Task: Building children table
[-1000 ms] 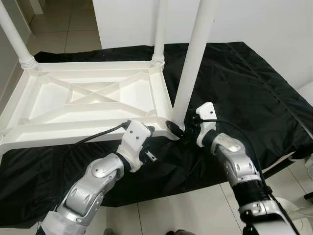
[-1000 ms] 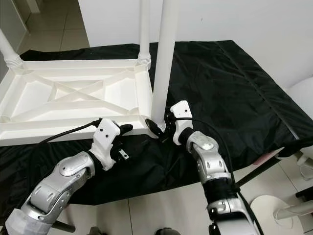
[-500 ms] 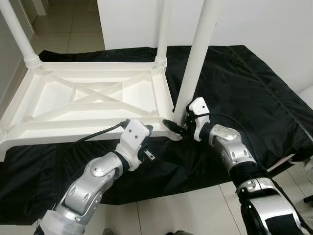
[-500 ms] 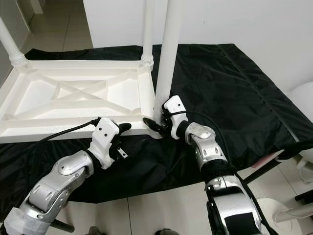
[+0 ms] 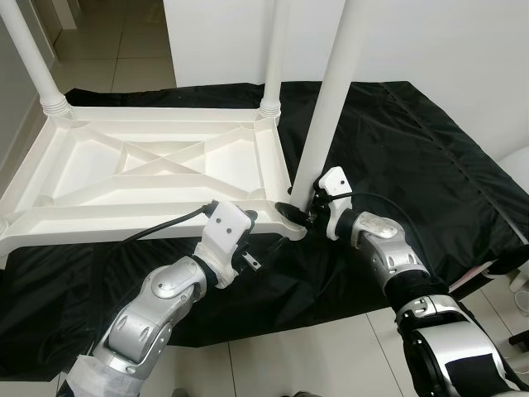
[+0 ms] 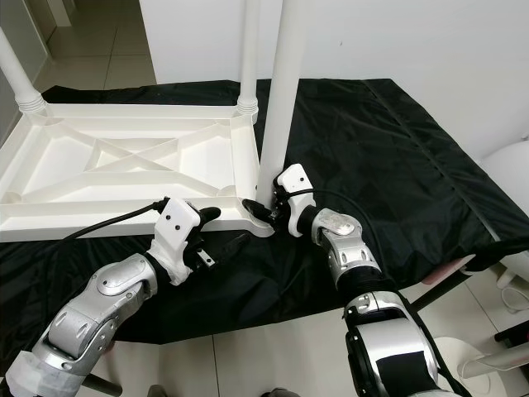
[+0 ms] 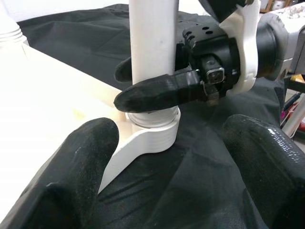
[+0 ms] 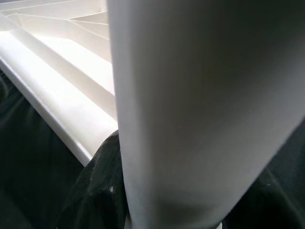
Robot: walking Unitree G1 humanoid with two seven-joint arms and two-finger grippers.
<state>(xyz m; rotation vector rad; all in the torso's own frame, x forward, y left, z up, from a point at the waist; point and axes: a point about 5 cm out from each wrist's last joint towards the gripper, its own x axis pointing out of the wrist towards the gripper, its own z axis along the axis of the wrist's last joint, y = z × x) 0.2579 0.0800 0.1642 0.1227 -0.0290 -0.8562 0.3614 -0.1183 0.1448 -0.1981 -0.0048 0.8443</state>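
A white plastic children's table (image 5: 149,165) lies upside down on a black cloth. One white leg (image 5: 331,91) stands upright in the near right corner socket (image 7: 152,133). My right gripper (image 5: 299,212) is shut on this leg just above the socket, one black finger (image 7: 157,93) in front of it and one behind. In the right wrist view the leg (image 8: 205,109) sits close up between the dark fingers. My left gripper (image 6: 225,229) is open at the table's near edge, left of that corner, its fingers (image 7: 71,162) spread wide and holding nothing.
Two more white legs stand at the far left corner (image 5: 33,58) and the far right corner (image 5: 273,58). The black cloth (image 5: 413,141) stretches to the right. Tiled floor (image 5: 314,356) lies in front and a white wall behind. A black cable (image 5: 165,225) runs off my left wrist.
My right gripper has drawn in closer around the base of the leg, its wrist now nearer the table corner. My left gripper stays by the near edge.
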